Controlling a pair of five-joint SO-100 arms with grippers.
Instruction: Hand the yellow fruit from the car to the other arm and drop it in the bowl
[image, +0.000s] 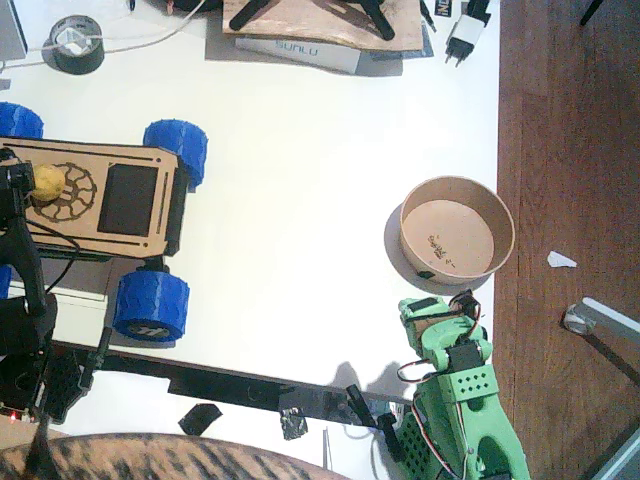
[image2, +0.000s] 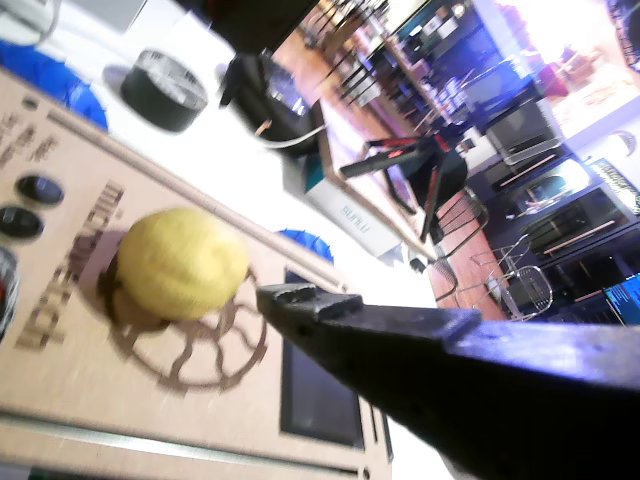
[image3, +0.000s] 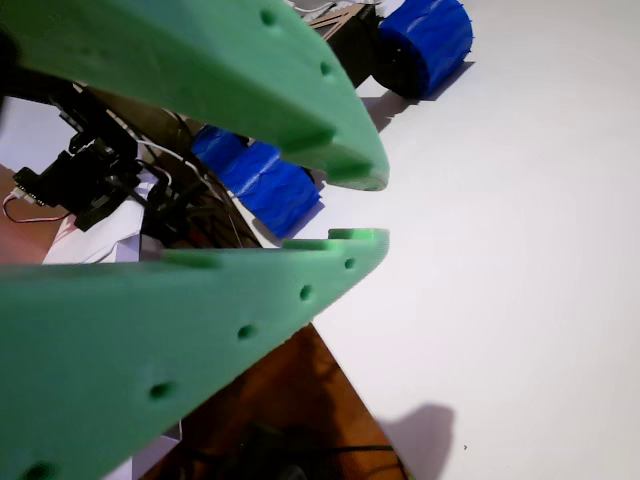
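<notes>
So the yellow fruit (image: 49, 181) is sitting on the car (image: 120, 200), right on the engraved gear logo (image: 75, 195) at the deck's left end, next to the black panel (image: 130, 199). The car is parked along the left edge of the table (image: 300, 200), long axis running left to right across the fixed view, blue wheels (image: 151, 307) at its corners. In a wrist view the fruit (image2: 183, 262) looks slightly oval, long axis roughly along the deck, but it's near enough round that I wouldn't swear which way it points.

The left arm (image: 25, 290) is the black one, reaching up over the car's left end. The left gripper (image: 14, 192) is just beside the fruit; in a wrist view one dark finger (image2: 310, 300) shows just beside the fruit, not touching it. Only that one finger is visible, so I can't tell how far the jaws are spread.

The other arm (image: 460, 400) is the green one at the table's near right corner. The right gripper (image3: 355, 205) has its jaws a narrow gap apart with nothing between them.

The bowl (image: 457, 227) stands by the right edge, just above the green arm. A tape roll (image: 77, 43) sits at the far left corner.
</notes>
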